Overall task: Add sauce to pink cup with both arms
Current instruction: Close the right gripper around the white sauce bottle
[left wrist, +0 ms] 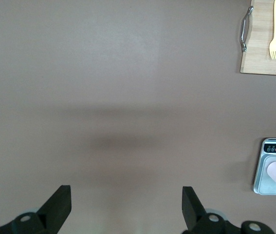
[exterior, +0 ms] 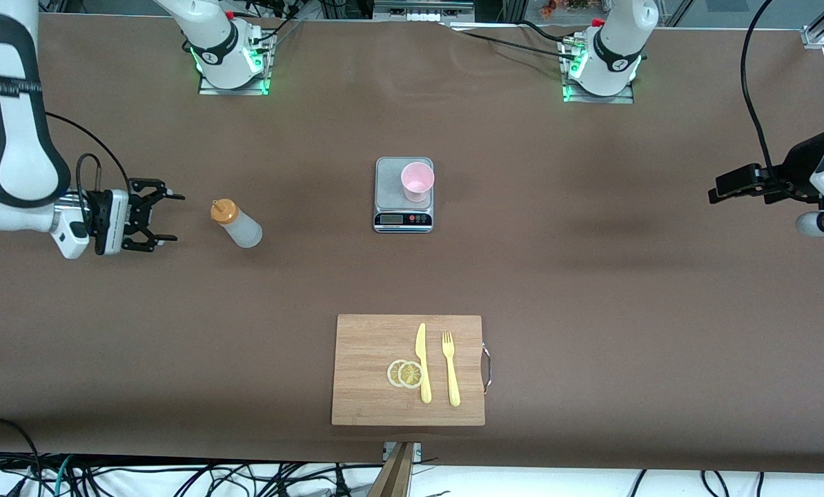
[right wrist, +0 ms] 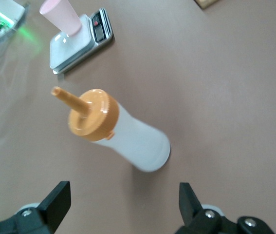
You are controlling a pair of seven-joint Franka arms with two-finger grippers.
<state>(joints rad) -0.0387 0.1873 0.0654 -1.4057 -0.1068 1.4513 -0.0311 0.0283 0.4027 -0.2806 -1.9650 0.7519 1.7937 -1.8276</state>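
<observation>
Scale (exterior: 403, 200), board (exterior: 370, 386), knife (exterior: 422, 362), fork (exterior: 450, 369)

Upright sauce bottle (exterior: 237, 223); pink cup (exterior: 417, 181) standing on scale (exterior: 391, 186).

A brown-covered table (exterior: 591, 276) carries everything. Directly on it stand three things — the sauce (exterior: 237, 222) bottle upright toward the right arm's end, a grey scale (exterior: 403, 195) near the middle, and a wooden cutting board (exterior: 370, 369) with a metal handle, nearer the front camera than the scale. The two arm bases are also mounted on it.
</observation>
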